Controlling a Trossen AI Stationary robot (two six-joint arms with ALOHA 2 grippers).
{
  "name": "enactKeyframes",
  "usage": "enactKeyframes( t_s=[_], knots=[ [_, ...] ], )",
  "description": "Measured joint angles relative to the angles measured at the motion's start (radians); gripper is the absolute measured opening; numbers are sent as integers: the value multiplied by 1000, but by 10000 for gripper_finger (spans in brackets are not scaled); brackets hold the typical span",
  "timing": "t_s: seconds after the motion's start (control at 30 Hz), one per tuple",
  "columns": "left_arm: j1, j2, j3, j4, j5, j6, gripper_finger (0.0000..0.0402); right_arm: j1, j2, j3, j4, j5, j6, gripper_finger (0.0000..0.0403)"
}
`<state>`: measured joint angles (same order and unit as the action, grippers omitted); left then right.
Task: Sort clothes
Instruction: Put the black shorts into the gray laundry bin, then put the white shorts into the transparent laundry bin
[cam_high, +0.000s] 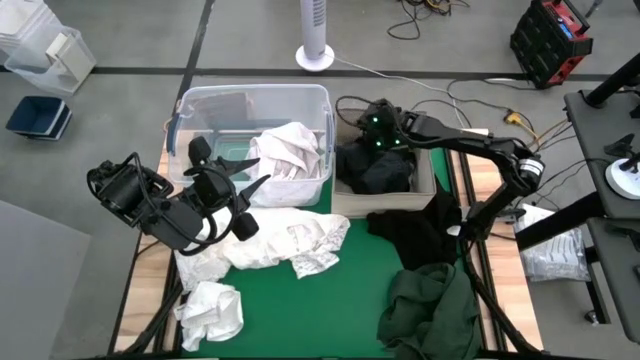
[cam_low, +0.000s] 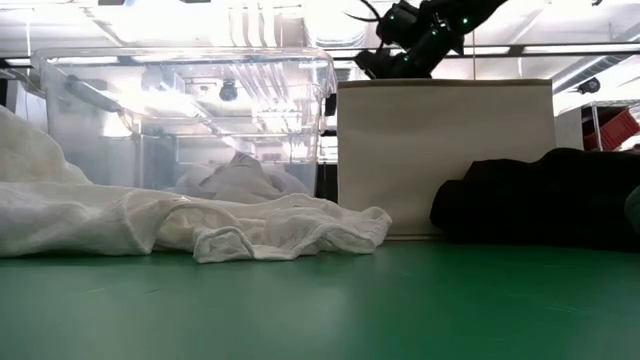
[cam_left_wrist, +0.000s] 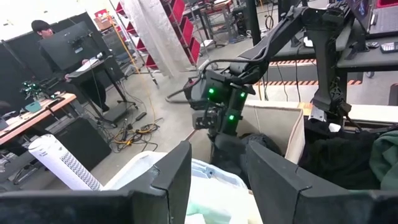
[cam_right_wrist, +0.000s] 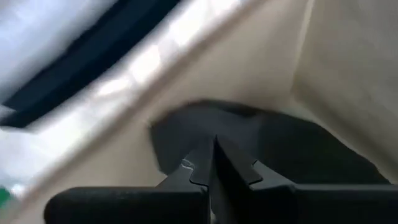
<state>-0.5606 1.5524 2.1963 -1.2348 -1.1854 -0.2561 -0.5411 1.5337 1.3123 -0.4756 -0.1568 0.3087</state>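
White clothes (cam_high: 290, 245) lie spread on the green mat (cam_high: 350, 290), and another white piece (cam_high: 212, 308) lies near its left front. More white clothes (cam_high: 290, 150) lie in the right part of a clear bin (cam_high: 195, 100). A black garment (cam_high: 420, 225) and a dark green one (cam_high: 430, 305) lie at the right. Dark clothes (cam_high: 375, 170) sit in a beige box (cam_high: 432, 180). My right gripper (cam_high: 378, 125) hangs shut over that box, above its rim in the low view (cam_low: 385, 62). My left gripper (cam_high: 228, 165) hovers open above the white clothes beside the clear bin. My right gripper points down into the beige box. In the left wrist view a strip of black fabric (cam_left_wrist: 227, 152) hangs from its shut fingers down onto the dark heap. In its own view the fingertips (cam_right_wrist: 202, 158) hide the place of contact; one layer or several, I cannot tell.
A white tower fan (cam_high: 315, 30), cables and a red tool case (cam_high: 555, 35) stand on the floor beyond the table's far edge. A person (cam_left_wrist: 43, 31) stands at a desk far off. Bare mat shows in the middle near the front.
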Motion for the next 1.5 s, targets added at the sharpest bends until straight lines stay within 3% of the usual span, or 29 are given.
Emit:
enactKeyframes(
  t_s=[0.4,0.6,0.77,0.97,1.07,1.37,1.5],
  knots=[
    [0,0,0,-10,15,-17,134,6,-36,-9,-161,105,-74,9],
    [0,0,0,-67,208,-95,134,12,-165,-9,-173,134,-74,9],
    [0,0,0,-176,396,-270,134,40,-282,-9,-174,133,-69,9],
    [-9,8,-10,-342,754,-595,134,86,-389,-9,-176,133,-17,9],
    [-34,13,-49,-326,917,-626,134,98,-425,-9,-176,133,-13,9],
    [-109,7,-250,-337,981,-736,134,99,-482,-9,-177,133,-21,9],
    [-115,6,-349,-336,1098,-873,134,99,-486,-9,-178,133,-24,10]
  ],
)
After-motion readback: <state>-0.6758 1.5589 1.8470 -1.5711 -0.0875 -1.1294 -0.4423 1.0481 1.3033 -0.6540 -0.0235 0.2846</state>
